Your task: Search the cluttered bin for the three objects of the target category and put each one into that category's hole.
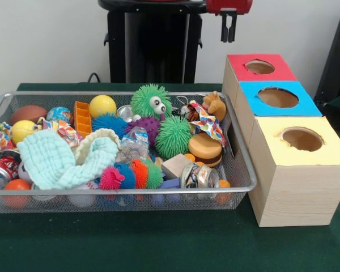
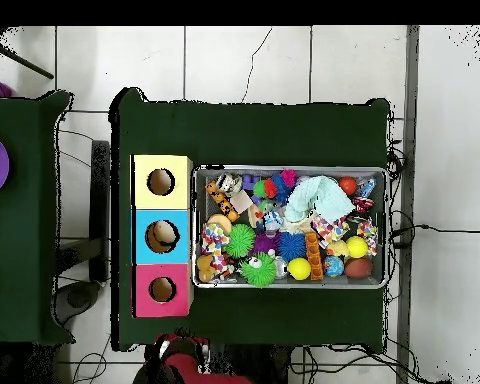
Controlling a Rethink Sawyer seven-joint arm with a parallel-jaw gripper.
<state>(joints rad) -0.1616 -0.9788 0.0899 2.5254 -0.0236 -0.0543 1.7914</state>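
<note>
The gripper [image 1: 229,28] hangs at the top of the front view, drawn back above the far edge of the table [image 1: 158,243] and clear of all objects. Its two black fingers point down with a narrow gap between them; whether they are spread or pressed together cannot be told, and nothing is seen held between them.

The cluttered bin [image 1: 241,170], a shallow silver wire-mesh basket, rests on the green table surface. In the front view it occupies the left and centre, directly beside a row of three wooden boxes on its right. The contents include:

- a pale mint cloth [image 1: 56,161] at the front left;
- a green spiky ball with eyes [image 1: 150,102] near the far side;
- a second green spiky ball [image 1: 173,136] at the centre;
- a yellow ball [image 1: 102,105] near the far rim;
- a crushed can [image 1: 197,175] at the front right;
- a toy burger [image 1: 204,150] by the right wall.

The boxes run in a line from near to far: the yellow box [image 1: 297,170], the blue box [image 1: 277,99] and the red box [image 1: 259,68]. Each has one round hole in its top. In the overhead view an object shows inside the hole of the blue box.
</note>
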